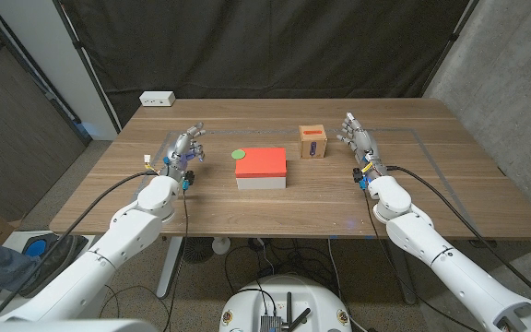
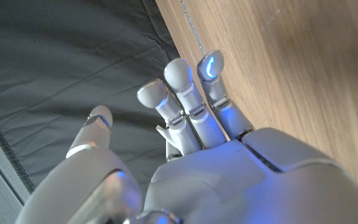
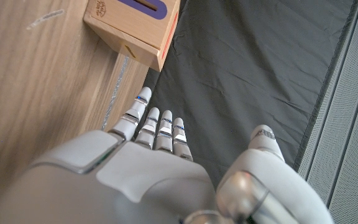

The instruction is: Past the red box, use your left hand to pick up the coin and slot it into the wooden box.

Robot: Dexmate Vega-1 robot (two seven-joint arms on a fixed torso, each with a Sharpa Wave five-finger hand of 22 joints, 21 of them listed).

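At the far left corner of the wooden table (image 1: 109, 184), a small white box (image 1: 157, 98) sits near the edge, well apart from my hands.

Left hand (image 1: 184, 148): positioned above the table to the left of the red box (image 1: 262, 163). Its fingers (image 2: 182, 81) are partly curled and slightly apart, with the thumb set off to one side. It holds nothing. In the left wrist view the fingers point out over the tabletop toward the dark curtain (image 1: 275, 46) behind the table.

Coin (image 1: 239, 154): a small green disc. It lies to the right of my left hand, near it but not touching it, and at the far left corner of the red box. I cannot tell whether it touches the box.

Red box: a flat box with a red top and pale sides, standing near the middle of the table, between my two hands.

Wooden box (image 1: 313, 142): a small cube with a purple slot label on its front, standing beyond and to the right of the red box, apart from it. In the right wrist view its slot face (image 3: 143, 7) shows close to my right fingertips.

Right hand (image 1: 358, 136): positioned just to the right of the wooden box, near it without contact. Its fingers (image 3: 160, 124) are extended side by side, thumb apart. It holds nothing.
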